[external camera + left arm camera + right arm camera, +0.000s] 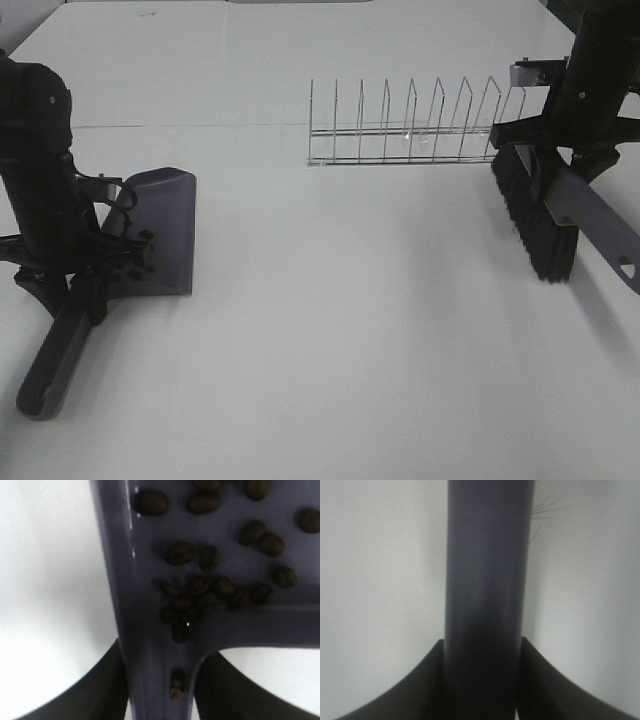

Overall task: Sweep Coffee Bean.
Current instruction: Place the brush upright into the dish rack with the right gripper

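The grey dustpan (160,230) is at the left of the table. Several dark coffee beans (140,255) lie in it, bunched near the handle. In the left wrist view the beans (200,592) lie against the dustpan's (150,555) back wall, and a few sit in the handle groove. My left gripper (85,275) (160,692) is shut on the dustpan handle. My right gripper (560,160) (482,680) is shut on the grey handle (485,580) of the brush (530,215). The brush is at the far right with its black bristles turned left and down.
A wire rack (410,125) with several upright dividers stands at the back, right of centre, just left of the brush. The white table (350,340) stretches between dustpan and brush. I see no loose beans on it.
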### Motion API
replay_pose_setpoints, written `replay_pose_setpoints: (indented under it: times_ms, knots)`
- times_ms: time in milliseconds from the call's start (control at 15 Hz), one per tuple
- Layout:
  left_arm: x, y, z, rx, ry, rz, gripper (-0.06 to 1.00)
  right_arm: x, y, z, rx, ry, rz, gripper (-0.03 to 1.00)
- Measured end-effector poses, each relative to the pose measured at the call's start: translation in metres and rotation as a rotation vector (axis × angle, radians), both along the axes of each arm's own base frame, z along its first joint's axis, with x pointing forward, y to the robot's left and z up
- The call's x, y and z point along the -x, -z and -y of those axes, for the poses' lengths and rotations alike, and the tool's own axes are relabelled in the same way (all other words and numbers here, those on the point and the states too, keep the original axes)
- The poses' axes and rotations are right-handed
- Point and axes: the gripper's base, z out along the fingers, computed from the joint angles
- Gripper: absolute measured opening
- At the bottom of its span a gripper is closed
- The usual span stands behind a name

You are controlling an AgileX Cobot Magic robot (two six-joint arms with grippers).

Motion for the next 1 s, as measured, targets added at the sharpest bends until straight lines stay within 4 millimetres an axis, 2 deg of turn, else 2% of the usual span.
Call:
replay_pose_setpoints:
  times_ms: [200, 267, 333, 600, 1000]
  knots:
    - [0.000, 0.000, 0.000, 0.000, 0.000, 0.000, 0.34, -0.019, -0.007, -0.001, -0.002, -0.001, 0.066, 0.37]
    - [0.000, 0.000, 0.000, 0.000, 0.000, 0.000, 0.34, -0.027, -0.005, -0.001, -0.002, -0.001, 0.078, 0.37]
    - [0.000, 0.000, 0.000, 0.000, 0.001, 0.000, 0.34, -0.047, -0.002, -0.001, 0.003, -0.005, 0.108, 0.37]
    - [0.000, 0.000, 0.000, 0.000, 0.001, 0.000, 0.34, -0.076, 0.002, 0.001, 0.017, -0.007, 0.197, 0.37]
    - [0.000, 0.000, 0.000, 0.002, 0.008, 0.000, 0.34, -0.082, 0.006, 0.005, 0.008, 0.013, 0.220, 0.37]
